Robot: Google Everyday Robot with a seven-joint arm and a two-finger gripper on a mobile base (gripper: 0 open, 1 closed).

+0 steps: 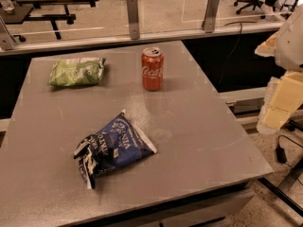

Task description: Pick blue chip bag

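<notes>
The blue chip bag lies flat on the table, in the front half and left of the middle, closer to the front edge than to the back one. It is wrinkled and set on a slant: its black and white end points toward the front-left corner and its navy end, with white lettering, toward the back-right corner. Nothing touches it. Well behind it, toward the back-right corner, a red soda can stands upright. To the left of the can, toward the back-left corner, a light green snack bag lies flat, apart from the can. Past the right edge of the table, off its surface and well apart from the blue chip bag, hang pale white and yellowish blocks that seem to be the robot's hand. Whether the hand is released or clenched cannot be told from this view. It touches none of the three things.
</notes>
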